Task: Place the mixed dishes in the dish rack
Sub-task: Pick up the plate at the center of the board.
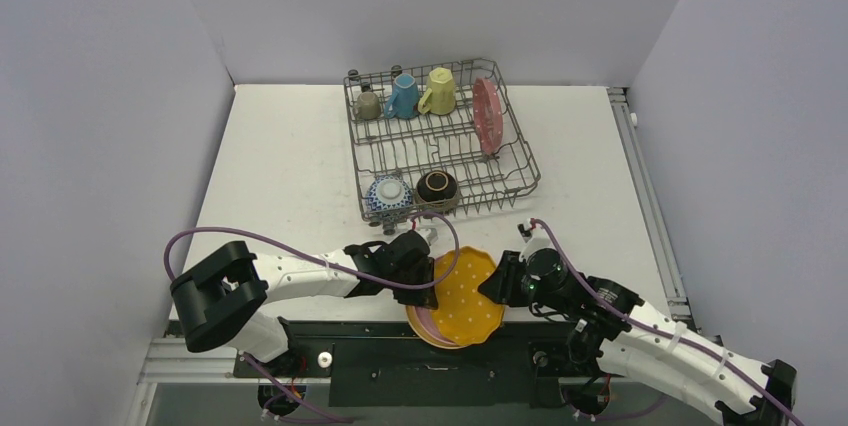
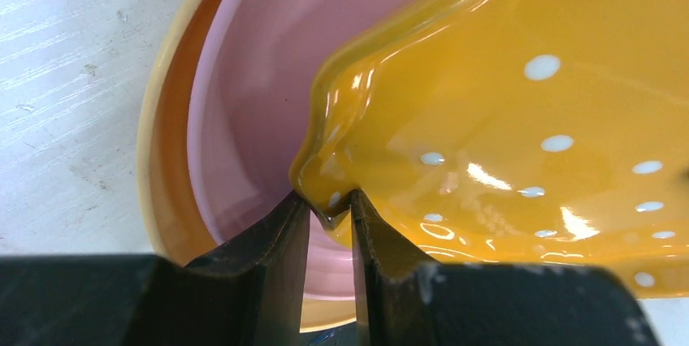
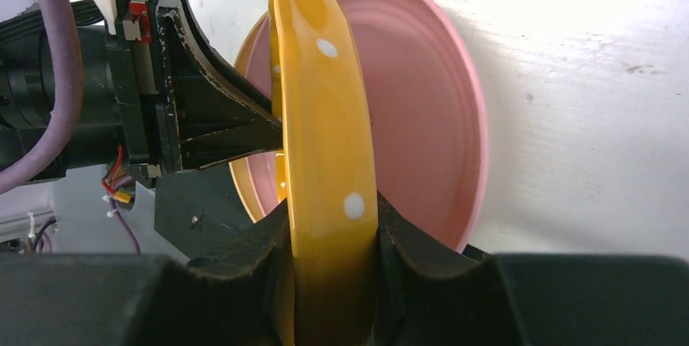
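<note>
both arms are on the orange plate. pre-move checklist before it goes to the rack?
1. Left gripper grip: ok, but shallow. Its jaws pinch only the scalloped lip of the orange plate.
2. Right gripper grip: ok. The opposite rim sits deep between its fingers.
3. Plate free of the pink plate underneath: cannot tell. It is raised at the right grip, but the lowest edge is hidden.
4. Free slot in the dish rack: ok. The middle tine rows look bare.
5. Low, straight path in: not ok. The blue-white bowl and dark brown bowl sit along the near wall, so the plate probably needs to go over them.
</note>
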{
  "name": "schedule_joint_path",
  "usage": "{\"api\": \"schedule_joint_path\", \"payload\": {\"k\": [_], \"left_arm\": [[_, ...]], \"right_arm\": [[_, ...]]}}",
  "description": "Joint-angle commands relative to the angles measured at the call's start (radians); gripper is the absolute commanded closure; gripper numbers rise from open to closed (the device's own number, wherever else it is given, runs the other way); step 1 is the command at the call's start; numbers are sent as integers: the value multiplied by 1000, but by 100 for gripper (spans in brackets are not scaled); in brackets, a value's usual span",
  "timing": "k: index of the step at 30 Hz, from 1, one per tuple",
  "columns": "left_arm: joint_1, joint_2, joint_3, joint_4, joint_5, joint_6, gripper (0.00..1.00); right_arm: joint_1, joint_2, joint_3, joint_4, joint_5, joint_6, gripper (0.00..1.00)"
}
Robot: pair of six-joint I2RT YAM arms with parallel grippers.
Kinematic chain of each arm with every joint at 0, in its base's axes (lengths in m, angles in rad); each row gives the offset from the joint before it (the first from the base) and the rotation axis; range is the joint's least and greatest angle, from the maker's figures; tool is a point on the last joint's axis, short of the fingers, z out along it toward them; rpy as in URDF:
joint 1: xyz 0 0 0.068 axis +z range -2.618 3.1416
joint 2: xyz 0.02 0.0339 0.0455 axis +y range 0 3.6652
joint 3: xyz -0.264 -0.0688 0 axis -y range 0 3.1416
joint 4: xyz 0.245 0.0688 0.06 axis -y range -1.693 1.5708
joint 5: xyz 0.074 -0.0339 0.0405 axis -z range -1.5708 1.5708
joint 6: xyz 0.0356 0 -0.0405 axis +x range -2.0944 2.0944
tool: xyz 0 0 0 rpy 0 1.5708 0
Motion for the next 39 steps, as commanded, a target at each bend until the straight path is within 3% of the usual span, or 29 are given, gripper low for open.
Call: {"api": "schedule_joint_path", "payload": {"k": [1, 3, 6, 14, 20, 24, 39], "left_arm": [[-22, 13, 24, 78, 11, 21, 82], [-22, 9, 21, 77, 9, 23, 82], [-21, 2, 18, 75, 5, 23, 82], [-21, -30, 30, 29, -25, 38, 80], [-21, -68, 43, -10, -58, 52, 58], [-20, -99, 62, -43, -78, 63, 49], [-17, -280, 180, -229, -124, 136, 40]], "right_arm": [[11, 27, 1, 151, -78, 27, 72], [10, 31, 6, 140, -70, 22, 78], [11, 24, 23, 116, -50, 15, 100], [12, 6, 112, 14, 51, -33, 100], [12, 21, 200, -65, 143, -79, 100], [11, 44, 247, -90, 172, -105, 100], [11, 167, 512, -207, 298, -241, 100]]}}
